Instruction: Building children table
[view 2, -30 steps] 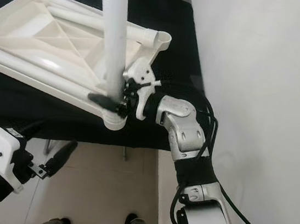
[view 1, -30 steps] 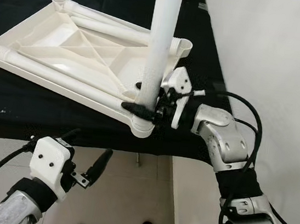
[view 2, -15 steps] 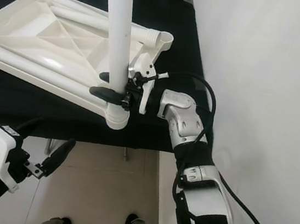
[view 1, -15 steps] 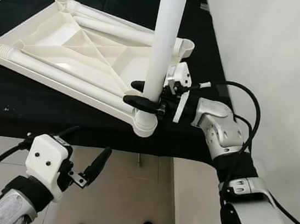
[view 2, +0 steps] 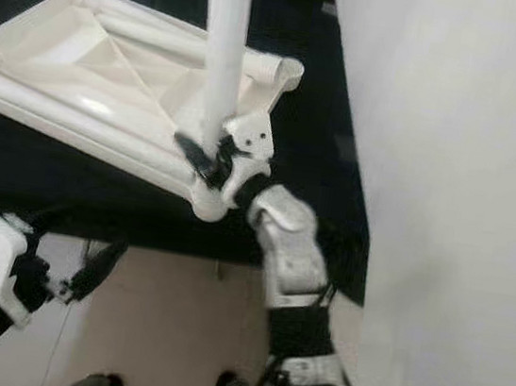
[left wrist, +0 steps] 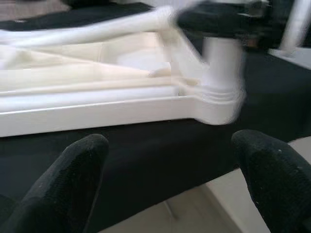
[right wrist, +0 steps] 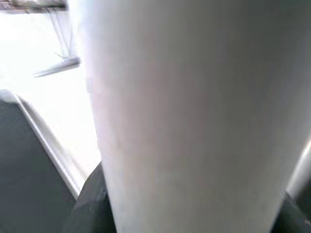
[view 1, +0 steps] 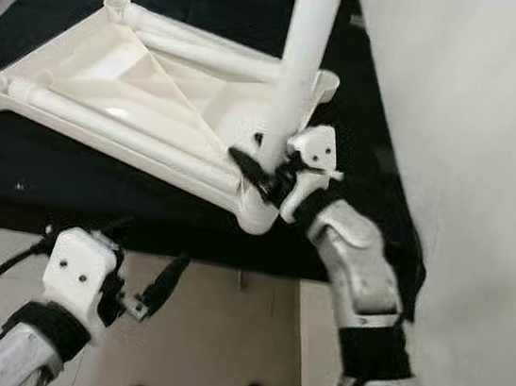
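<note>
Standing nearly upright in the tabletop's [view 1: 110, 88] corner socket, white leg [view 1: 301, 65], right hand [view 1: 263, 172] clamped around it, left hand [view 1: 138, 272] open.

Glossy white plastic tabletop [view 1: 147, 93], smooth plastic leg [view 1: 300, 75], matt black cloth [view 1: 69, 182]

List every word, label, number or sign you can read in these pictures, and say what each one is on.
None can be read. The white tabletop, upside down on the black cloth, is plain. The white leg held by the right gripper carries no print. The left gripper, low before the table edge, has a plain white housing with two dark dots, not lettering. The views are blurred.
</note>
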